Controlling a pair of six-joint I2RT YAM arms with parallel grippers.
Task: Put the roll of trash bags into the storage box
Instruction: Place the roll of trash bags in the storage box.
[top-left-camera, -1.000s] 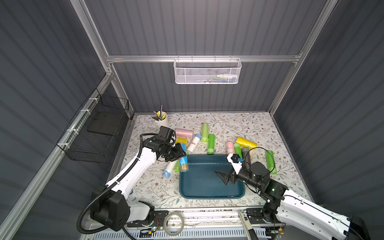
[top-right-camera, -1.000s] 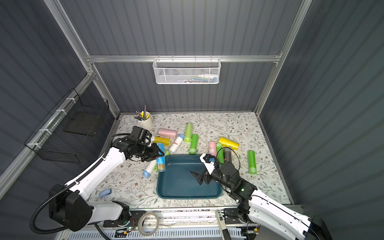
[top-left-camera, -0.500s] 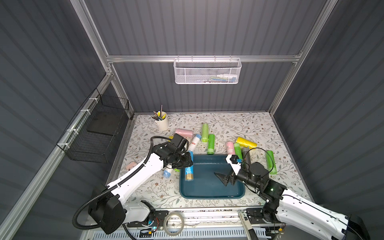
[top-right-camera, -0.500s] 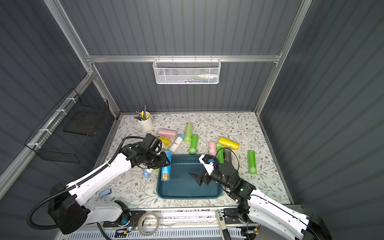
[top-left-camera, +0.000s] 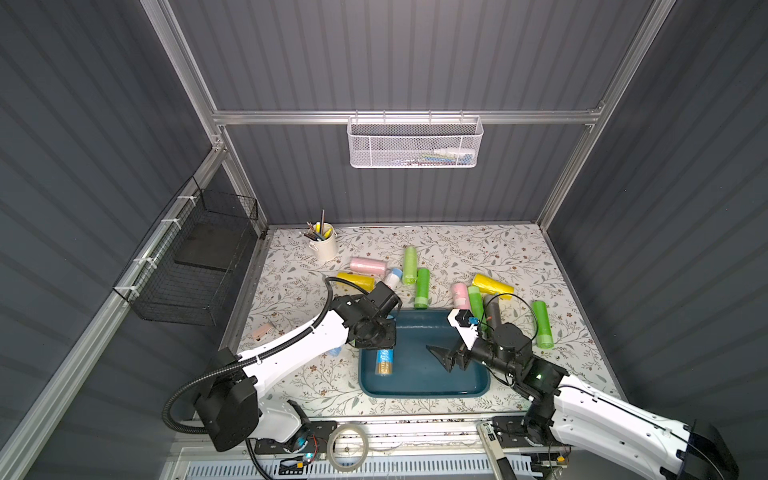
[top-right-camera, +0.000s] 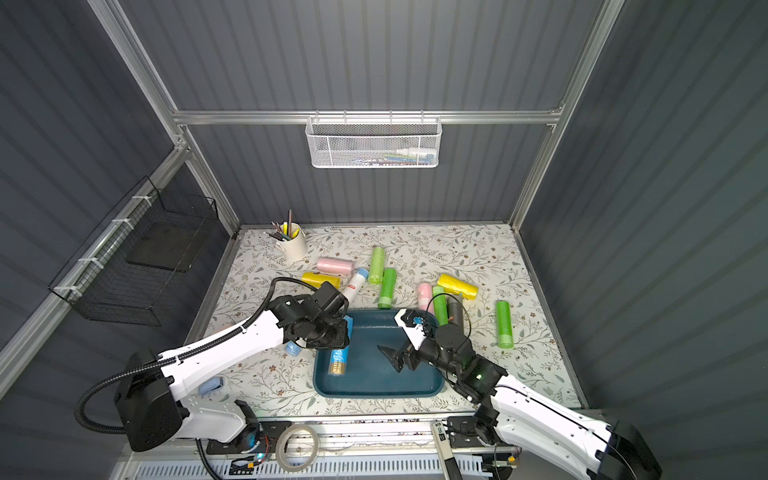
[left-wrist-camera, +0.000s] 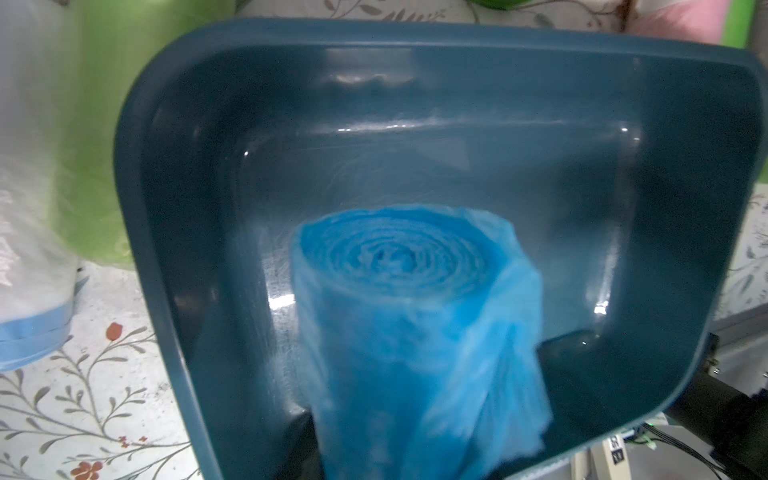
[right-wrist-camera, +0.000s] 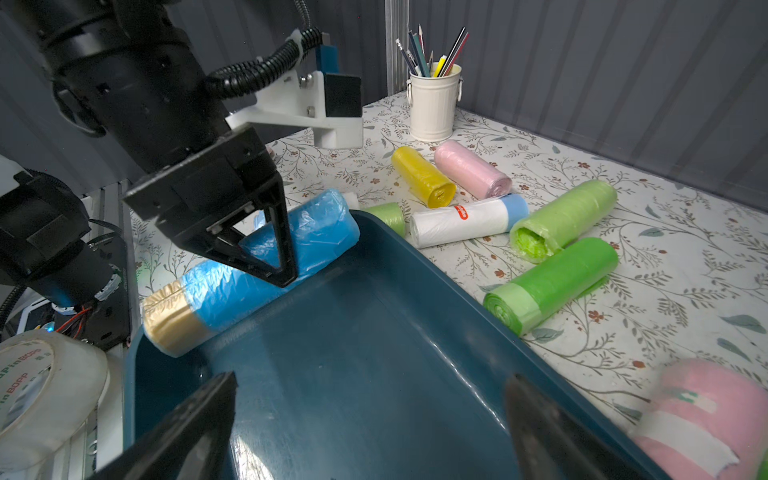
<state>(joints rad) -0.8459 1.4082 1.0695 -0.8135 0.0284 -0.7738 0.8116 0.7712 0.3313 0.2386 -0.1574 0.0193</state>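
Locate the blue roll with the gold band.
In both top views the blue trash bag roll is gripped by the left tool over the left end of the storage box.

The roll of trash bags (top-left-camera: 384, 362), blue with a gold band at one end, slants gold end lowest over the left side of the storage box (top-left-camera: 424, 381), a shallow dark teal tray flat on the floral worktop (top-left-camera: 457, 249).

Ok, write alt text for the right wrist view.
The left gripper is shut on a blue trash-bag roll with a gold end, slanted over one side of the teal storage box. The open right gripper frames the foreground; more coloured rolls and a pencil cup sit on the floral table behind.
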